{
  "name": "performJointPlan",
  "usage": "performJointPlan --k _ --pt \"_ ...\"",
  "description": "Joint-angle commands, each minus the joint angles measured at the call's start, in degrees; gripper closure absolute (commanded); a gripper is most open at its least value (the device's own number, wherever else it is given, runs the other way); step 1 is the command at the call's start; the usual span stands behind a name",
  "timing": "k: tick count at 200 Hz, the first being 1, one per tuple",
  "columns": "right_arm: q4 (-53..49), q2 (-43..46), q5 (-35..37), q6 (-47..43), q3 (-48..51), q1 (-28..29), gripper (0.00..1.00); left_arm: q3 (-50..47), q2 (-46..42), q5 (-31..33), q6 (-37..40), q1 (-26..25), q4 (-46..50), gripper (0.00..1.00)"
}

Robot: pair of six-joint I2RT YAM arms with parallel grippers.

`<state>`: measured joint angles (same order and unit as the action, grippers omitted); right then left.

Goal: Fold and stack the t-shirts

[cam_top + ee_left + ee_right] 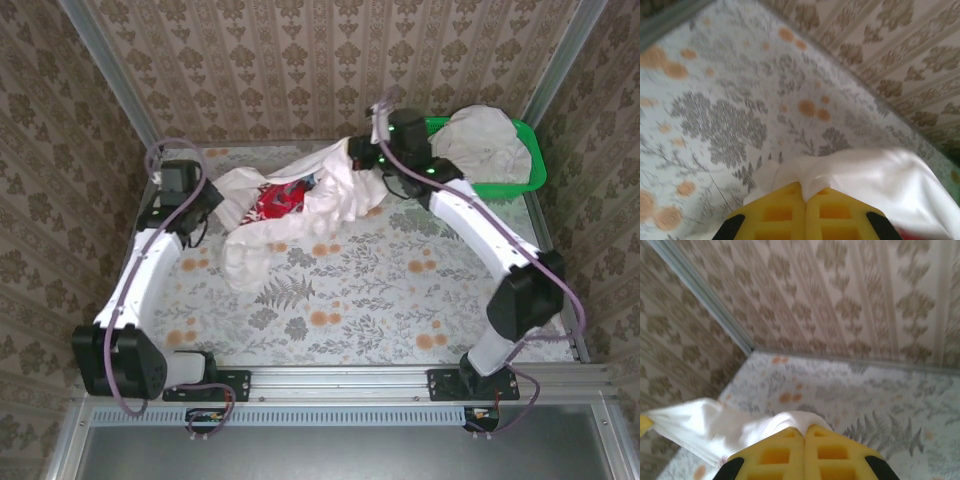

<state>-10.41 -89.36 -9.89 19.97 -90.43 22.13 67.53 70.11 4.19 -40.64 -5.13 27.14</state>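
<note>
Floral-print table, damask wallpaper walls on three sides. White t-shirt hangs bunched between both arms at the far-centre of the table, its lower part draped on the surface, red graphic showing in the folds. Left gripper pinches the shirt's left end; left wrist view shows the yellow fingers pressed together on white cloth. Right gripper pinches the right end, lifted off the table; right wrist view shows the fingers closed on fabric. Second t-shirt heaped in the green basket at the far right corner.
</note>
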Motion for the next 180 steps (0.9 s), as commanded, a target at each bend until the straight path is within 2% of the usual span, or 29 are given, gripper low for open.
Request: performJointPlan --k 1,34,83,143,180 --pt "3.26 6.47 -0.45 0.88 0.86 -0.07 1.00 3.97 -2.61 -0.12 7.24 1.14 2.99 1.00" --pt "4.73 12.58 -0.65 -0.56 1.15 -0.07 1.00 9.74 -5.08 0.41 12.40 1.52 3.65 1.00" --pt "5.41 16.32 -0.93 -2.39 0.17 -0.60 1.00 17.12 -7.94 1.10 16.88 1.72 3.63 1.00" --pt "3.66 25.15 -3.92 -2.64 0.95 -0.59 1.00 23.35 -13.60 4.33 17.51 1.70 6.35 1.00" --pt "0.96 27.59 -9.85 -4.72 -3.80 -0.58 1.00 31.20 -13.74 1.94 16.08 1.70 8.55 1.00"
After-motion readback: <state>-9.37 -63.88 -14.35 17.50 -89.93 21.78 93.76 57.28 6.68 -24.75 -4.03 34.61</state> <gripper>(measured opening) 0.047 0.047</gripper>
